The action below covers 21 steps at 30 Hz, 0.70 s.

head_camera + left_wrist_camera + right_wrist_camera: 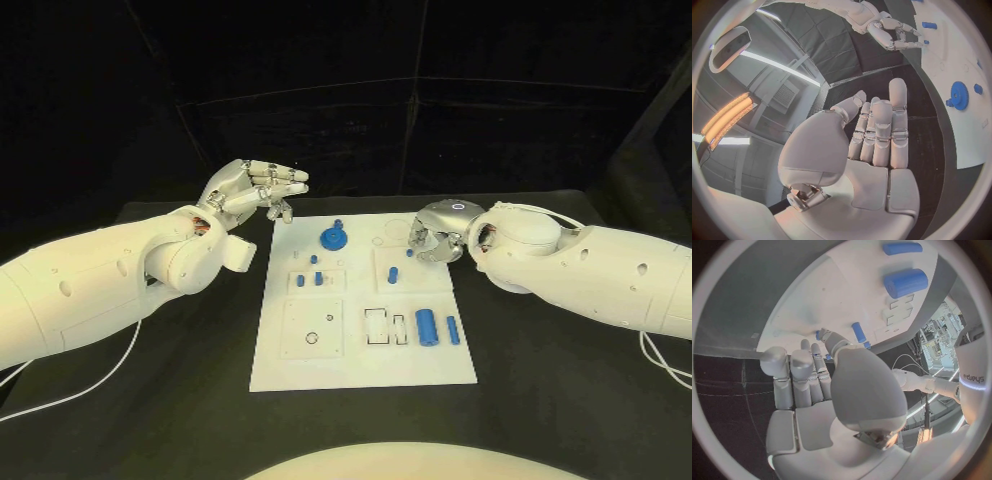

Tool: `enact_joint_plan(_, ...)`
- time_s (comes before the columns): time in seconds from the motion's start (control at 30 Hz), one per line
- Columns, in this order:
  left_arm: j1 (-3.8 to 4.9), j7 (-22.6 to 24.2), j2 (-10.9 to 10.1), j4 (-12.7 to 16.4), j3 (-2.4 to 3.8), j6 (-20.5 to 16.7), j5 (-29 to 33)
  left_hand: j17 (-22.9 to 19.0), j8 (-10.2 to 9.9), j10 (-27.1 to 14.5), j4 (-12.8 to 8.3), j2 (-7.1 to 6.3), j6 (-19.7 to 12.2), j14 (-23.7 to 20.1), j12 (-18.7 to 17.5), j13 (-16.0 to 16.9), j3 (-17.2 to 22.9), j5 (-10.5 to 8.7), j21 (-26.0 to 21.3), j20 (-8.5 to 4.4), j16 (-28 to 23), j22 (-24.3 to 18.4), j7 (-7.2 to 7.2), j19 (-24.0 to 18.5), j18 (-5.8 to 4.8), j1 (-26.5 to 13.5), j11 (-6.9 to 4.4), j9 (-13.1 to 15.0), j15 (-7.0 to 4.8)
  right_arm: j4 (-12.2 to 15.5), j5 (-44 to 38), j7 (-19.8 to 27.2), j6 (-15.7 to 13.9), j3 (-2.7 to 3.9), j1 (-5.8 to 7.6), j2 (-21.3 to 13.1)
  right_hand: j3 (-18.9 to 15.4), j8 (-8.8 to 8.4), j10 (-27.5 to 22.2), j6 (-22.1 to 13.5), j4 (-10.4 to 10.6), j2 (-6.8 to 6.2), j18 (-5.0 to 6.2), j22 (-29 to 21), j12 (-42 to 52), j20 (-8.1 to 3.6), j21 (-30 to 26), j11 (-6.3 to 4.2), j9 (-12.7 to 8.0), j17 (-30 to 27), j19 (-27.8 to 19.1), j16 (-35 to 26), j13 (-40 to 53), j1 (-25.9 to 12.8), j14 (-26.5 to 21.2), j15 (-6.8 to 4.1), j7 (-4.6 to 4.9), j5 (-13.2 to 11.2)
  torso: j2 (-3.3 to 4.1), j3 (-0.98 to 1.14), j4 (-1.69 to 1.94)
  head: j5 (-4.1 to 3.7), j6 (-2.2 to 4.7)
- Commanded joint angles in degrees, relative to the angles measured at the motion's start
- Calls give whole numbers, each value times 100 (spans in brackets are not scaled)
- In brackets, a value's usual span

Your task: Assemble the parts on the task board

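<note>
Fingers [433, 240] of right hand [440, 232] curl over small peg [410, 254] near board [361, 370] far-right corner; grasp unclear. Left hand [257, 190] released, off board. Pegs light, rigid, slick: pinch mid-shaft.

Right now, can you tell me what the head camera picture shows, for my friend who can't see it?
A white task board lies on a black table with small blue parts on it, among them a blue gear and a blue cylinder. The left robot hand hovers off the board's far left corner, and the right robot hand reaches over its far right part.
</note>
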Motion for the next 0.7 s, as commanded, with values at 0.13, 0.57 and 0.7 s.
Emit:
enact_joint_plan(0.13, 6, 203, 0, 18, 6, 73, 201, -15, 38, 20, -9, 43, 24, -47, 27, 9, -41, 24, -28, -1, -19, -12, -4, -46, 70, 10, -2, -8, -11, -117, 67, 7, 67, 3, -25, 90, 145, -35, -9, 15, -27, 60, -139, 175, 39, 9, 150, 12, 4, 144, 77, 192, -9, 47, 188, 35, 11, -105, 5, -1, -4, 8, -15)
enact_joint_plan(0.57, 7, 167, -8, 57, 5, 94, 203, -47, 28, -22, -5, 45, -17, -74, 43, 7, -71, 25, -62, 2, -36, -35, 9, -57, 67, 21, 9, -16, -4, -244, 178, 53, 92, 4, -92, 230, 395, -33, 5, 52, -75, 110, -168, 402, 66, 24, 344, 21, 5, 306, 116, 436, -11, 41, 169, 46, 26, -175, 7, 3, -5, 22, -48)
enact_joint_plan(0.7, 7, 150, -6, 55, 5, 104, 203, -60, 26, -31, -3, 46, -24, -82, 45, 7, -77, 25, -69, 3, -42, -40, 12, -59, 66, 22, 12, -18, -2, -260, 207, 65, 126, 4, -94, 266, 483, -24, 36, 87, -99, 118, -183, 505, 85, 26, 426, 15, 9, 387, 151, 542, -9, 33, 172, 45, 27, -204, 1, 3, -11, 30, -59)
